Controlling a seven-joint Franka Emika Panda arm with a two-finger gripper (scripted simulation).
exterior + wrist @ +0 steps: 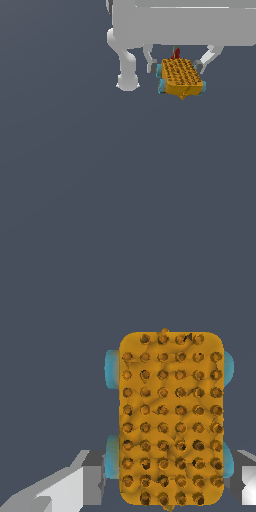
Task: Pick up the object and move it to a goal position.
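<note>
1. the orange-yellow studded block point(182, 77) sat on the dark grey table surface point(100, 175), near the edge at the top of the exterior view and somewhat toward that view's right. no table corner was visible.
2. teal bits stuck out at the block's sides; two showed clearly on the side toward the exterior view's left, one toward its right.
3. a small red-and-dark piece point(176, 52) showed just behind the block, partly hidden by it; couldn't tell what it was.
4. the white gripper point(179, 64) hung over the block, fingers spread apart, one on each side of it.
5. exterior view: one finger point(150, 62) stood beside the block's left side, the other point(207, 57) angled in at its right; contact couldn't be confirmed.
6. wrist view: the block point(171, 418) filled the middle, long axis running away from the camera, with both fingertips point(65, 488) at the flanks of its near end. no gaps showed to the teal bits, so it was clamped.
7. the arm's white links point(127, 60) crossed the top of the exterior view.
</note>
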